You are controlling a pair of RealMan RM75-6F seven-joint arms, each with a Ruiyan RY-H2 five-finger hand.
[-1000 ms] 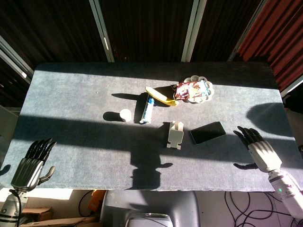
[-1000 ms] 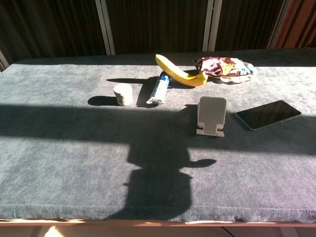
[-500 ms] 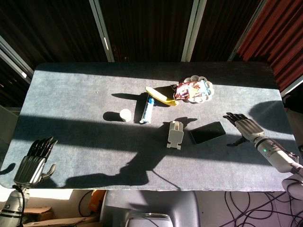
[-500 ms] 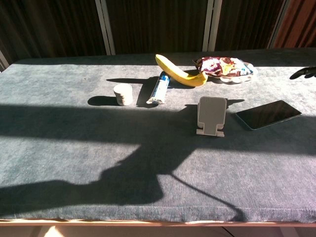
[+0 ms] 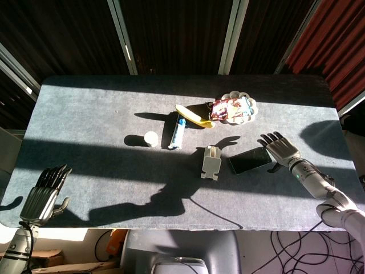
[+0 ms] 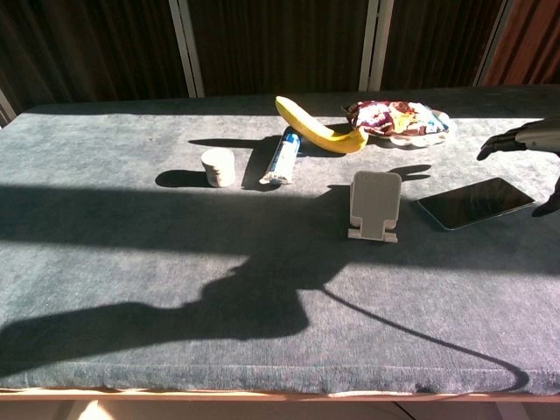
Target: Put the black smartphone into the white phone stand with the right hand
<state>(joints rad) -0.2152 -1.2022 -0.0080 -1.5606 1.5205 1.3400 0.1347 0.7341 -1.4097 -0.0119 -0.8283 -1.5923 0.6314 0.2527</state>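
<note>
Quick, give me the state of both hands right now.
Left hand: open, holding nothing, at the table's near left corner.
Right hand: open, fingers spread, beside the black smartphone, not gripping it.

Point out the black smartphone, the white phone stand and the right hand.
black smartphone [image 6: 475,202], chest view, middle of its dark screen.
white phone stand [image 6: 375,199], chest view, centre of its upright back plate.
right hand [image 5: 279,148], head view, back of the hand below the spread fingers.
</note>
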